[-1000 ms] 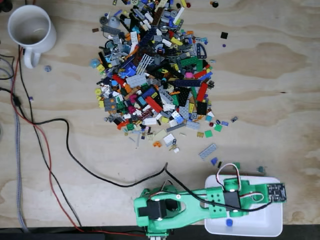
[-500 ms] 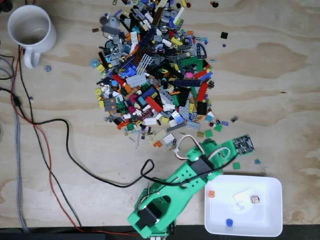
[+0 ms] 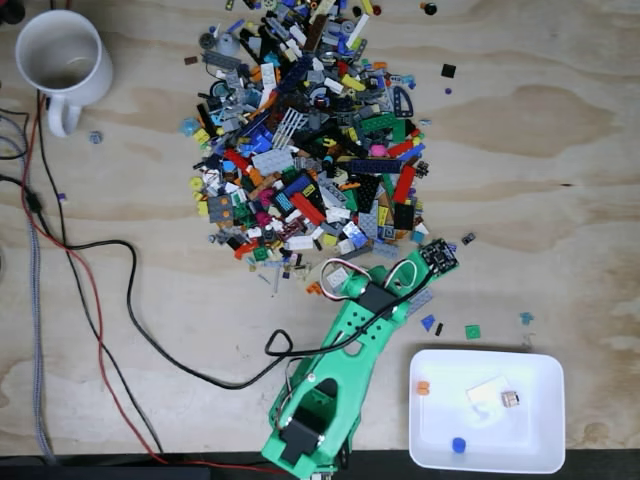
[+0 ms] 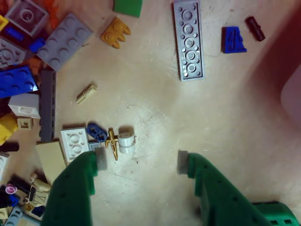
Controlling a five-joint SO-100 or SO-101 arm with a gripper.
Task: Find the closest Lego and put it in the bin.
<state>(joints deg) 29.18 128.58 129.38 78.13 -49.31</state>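
Pale plywood tabletop [image 3: 560, 170] carries the thin bluish-grey studded Lego plate [image 4: 188, 40], lying loose beyond the green two-finger gripper [image 4: 138, 163], whose fingers gape wide, seemingly empty, near the shallow white plastic bin [image 3: 540, 445].

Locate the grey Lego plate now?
In the wrist view the Lego lies flat near the top edge, right of centre, beside a small blue wedge.

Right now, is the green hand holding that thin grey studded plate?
No, the green hand is open and empty, with the thin grey studded plate lying apart on the table.
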